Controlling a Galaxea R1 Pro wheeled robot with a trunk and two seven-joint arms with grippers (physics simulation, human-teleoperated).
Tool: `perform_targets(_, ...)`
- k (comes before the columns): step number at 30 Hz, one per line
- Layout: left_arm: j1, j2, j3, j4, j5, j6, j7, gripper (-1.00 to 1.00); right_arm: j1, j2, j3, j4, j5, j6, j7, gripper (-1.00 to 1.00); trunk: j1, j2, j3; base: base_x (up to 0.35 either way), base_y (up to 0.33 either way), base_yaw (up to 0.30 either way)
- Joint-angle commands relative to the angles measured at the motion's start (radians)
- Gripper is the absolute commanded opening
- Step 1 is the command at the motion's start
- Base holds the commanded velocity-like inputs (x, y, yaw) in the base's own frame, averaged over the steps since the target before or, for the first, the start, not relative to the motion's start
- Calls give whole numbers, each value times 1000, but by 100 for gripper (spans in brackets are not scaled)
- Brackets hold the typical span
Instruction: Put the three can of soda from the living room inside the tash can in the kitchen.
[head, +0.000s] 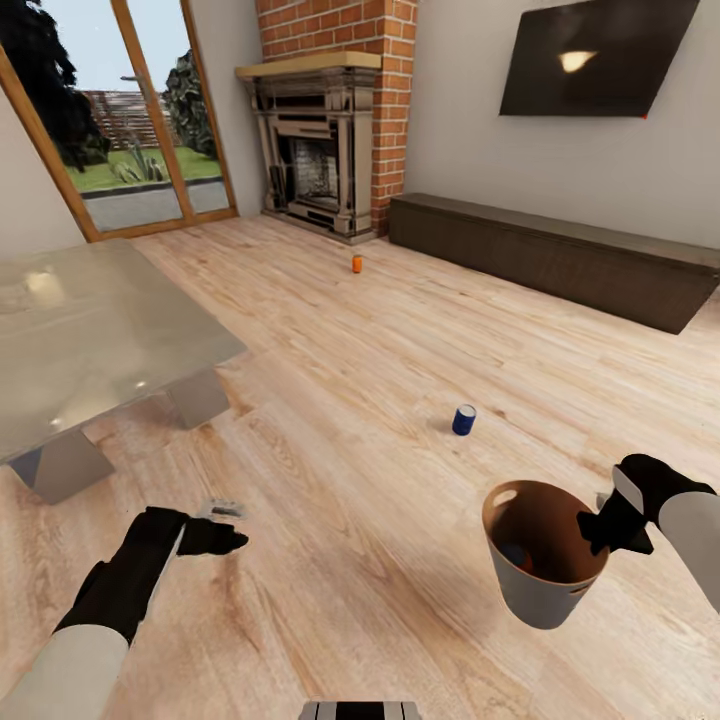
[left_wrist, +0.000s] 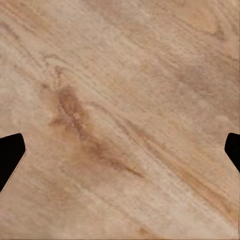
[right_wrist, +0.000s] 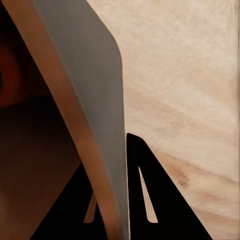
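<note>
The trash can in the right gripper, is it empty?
No. The trash can, pinched at its rim by the right gripper, shows something bluish inside.

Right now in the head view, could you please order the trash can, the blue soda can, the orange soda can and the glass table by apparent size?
1. glass table
2. trash can
3. blue soda can
4. orange soda can

The orange can stands farther away, so the two cans may really match.
</note>
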Motion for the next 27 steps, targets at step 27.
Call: perform_targets(27,-86,52,139,151,18,4,0,100,20,0,-10,-1,-16,1,8,-100,0,0,18,143,-223,-236)
